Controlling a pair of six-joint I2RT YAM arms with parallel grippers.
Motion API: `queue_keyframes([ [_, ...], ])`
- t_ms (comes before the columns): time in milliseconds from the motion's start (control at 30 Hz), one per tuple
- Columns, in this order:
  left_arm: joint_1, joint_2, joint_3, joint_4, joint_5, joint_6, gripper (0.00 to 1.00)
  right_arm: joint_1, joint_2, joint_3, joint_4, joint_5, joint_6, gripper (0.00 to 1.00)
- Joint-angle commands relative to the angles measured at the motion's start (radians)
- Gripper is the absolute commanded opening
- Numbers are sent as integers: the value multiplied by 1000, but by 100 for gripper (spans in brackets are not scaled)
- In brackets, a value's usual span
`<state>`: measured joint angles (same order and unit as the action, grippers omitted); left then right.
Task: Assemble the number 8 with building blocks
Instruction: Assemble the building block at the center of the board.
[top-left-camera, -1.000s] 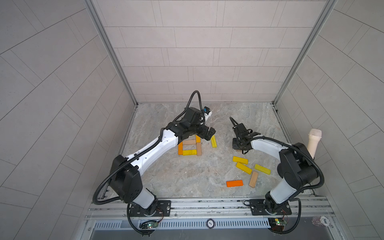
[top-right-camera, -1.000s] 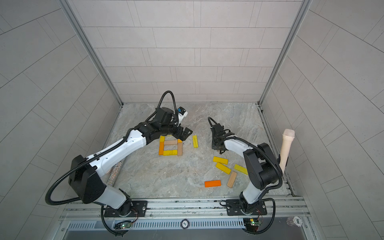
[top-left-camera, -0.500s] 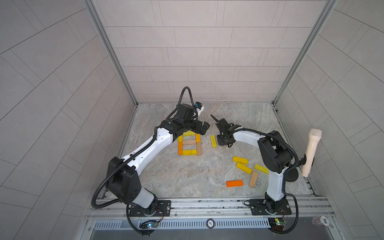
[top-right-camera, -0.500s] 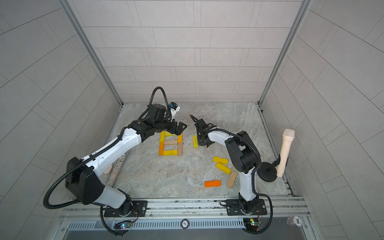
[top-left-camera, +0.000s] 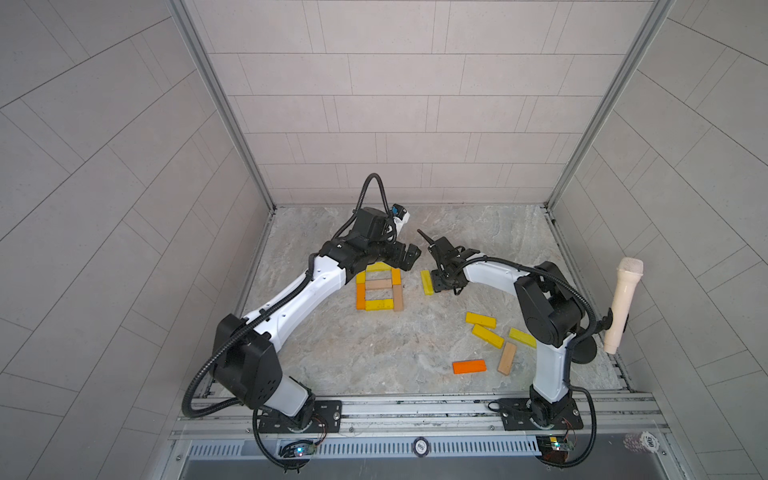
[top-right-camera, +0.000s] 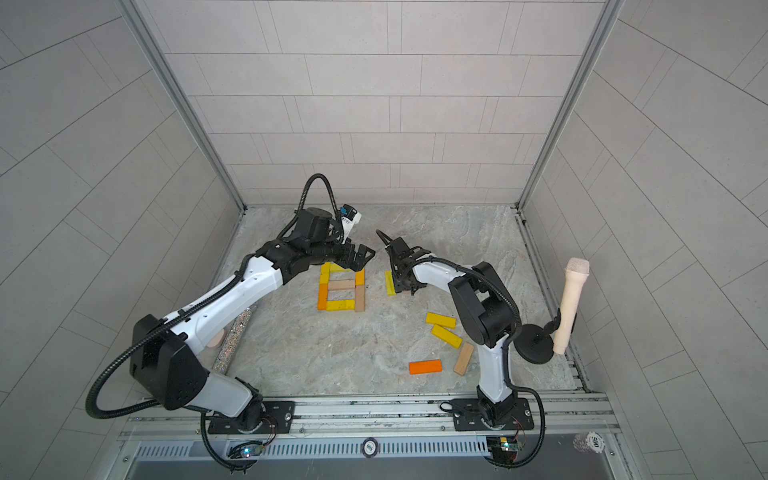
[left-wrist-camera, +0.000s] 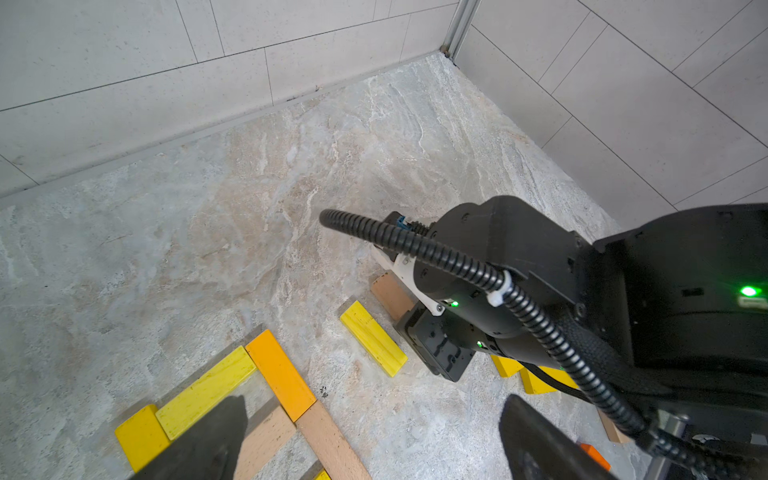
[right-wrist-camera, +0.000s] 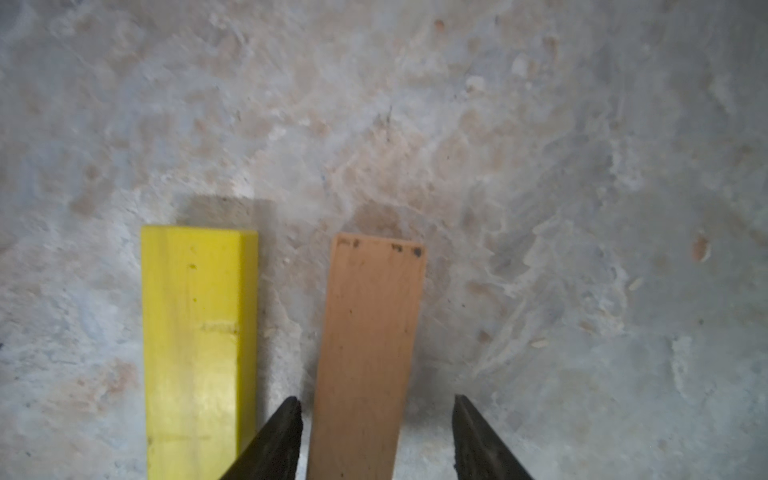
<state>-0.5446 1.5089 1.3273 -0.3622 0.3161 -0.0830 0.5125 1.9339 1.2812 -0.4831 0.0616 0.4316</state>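
Number 8 (top-left-camera: 378, 287) lies mid surface (top-left-camera: 353, 353), seven bars seated. Your left fingers (left-wrist-camera: 208, 440) hang spread over its top; right fingers (right-wrist-camera: 272, 449) straddle, unclamped, a tan block (right-wrist-camera: 370, 340) parked alongside, likely a spare kept clear.

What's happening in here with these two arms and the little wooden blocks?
Two robot arms are laying wooden blocks into a figure 8, and all seven bars appear placed. The left pincer hovers open above its top. The right pincer stands open astride a loose tan block beside a yellow block.
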Motion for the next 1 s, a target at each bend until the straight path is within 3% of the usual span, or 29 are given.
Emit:
queue_keyframes([
  [0,0,-27,-10,23,13,-4,100,6,-72,-40,-7,6,26,58],
  [400,0,-30,-12,25,18,-6,100,-56,-68,-104,27,11,109,54],
  [700,-1,-23,-11,28,29,-13,100,-109,-59,-92,51,-73,68,46],
  [967,0,-17,-10,28,34,-14,100,-65,-53,-84,58,-105,30,55],
])
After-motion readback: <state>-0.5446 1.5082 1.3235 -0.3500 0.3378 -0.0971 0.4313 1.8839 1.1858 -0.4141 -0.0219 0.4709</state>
